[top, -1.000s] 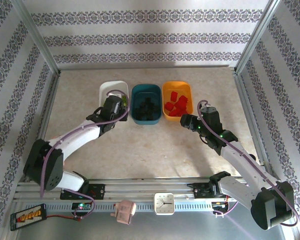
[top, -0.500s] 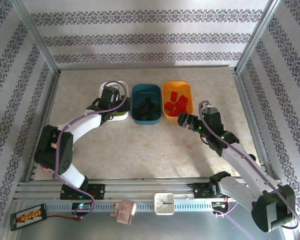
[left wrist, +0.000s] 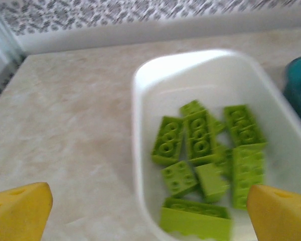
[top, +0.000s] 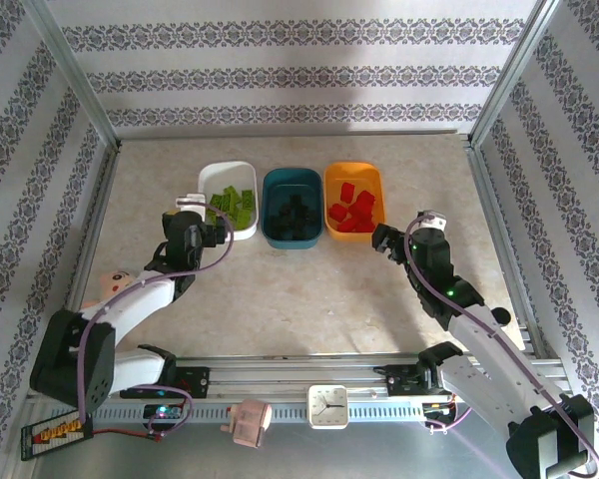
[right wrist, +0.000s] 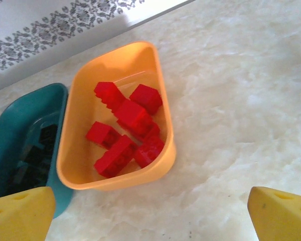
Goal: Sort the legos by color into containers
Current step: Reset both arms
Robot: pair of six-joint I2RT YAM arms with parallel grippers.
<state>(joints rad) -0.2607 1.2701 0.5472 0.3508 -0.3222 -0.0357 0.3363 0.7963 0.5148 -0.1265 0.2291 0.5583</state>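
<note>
Backs off the tubs (top: 292, 173), left gripper (top: 216, 228) and right gripper (top: 381, 239) wide open, empty (green bricks (left wrist: 200, 140), red bricks (right wrist: 133, 118) just ahead); looks sorted

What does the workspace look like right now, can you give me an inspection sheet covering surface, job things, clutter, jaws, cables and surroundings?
Surface: beige marbled tabletop, no loose bricks seen.
Job's things: lime green legos in the white tub; black legos in the dark teal tub; red legos in the orange tub.
Clutter: small clock and pink object on the front rail.
Grippers: left jaws open, empty, near the white tub; right jaws open, empty, near the orange tub.
Cables: purple cable along each arm, the left one looping over the white tub's front corner.
Surroundings: patterned wallpaper walls, metal frame posts.
</note>
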